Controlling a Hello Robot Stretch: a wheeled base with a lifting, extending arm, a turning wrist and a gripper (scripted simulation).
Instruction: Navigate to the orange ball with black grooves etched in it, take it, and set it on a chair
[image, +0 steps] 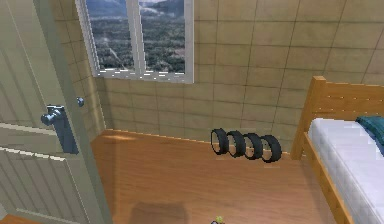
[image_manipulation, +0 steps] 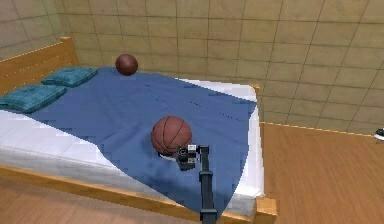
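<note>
We cannot tell what our fingers (image_manipulation: 179, 157) hold; nudged, the orange ball (image_manipulation: 171, 132) at their 11 o'clock could roll away.

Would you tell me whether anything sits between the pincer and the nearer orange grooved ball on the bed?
Nothing visible does: the pincer sits right at the round orange black-grooved ball on the blue blanket.
</note>
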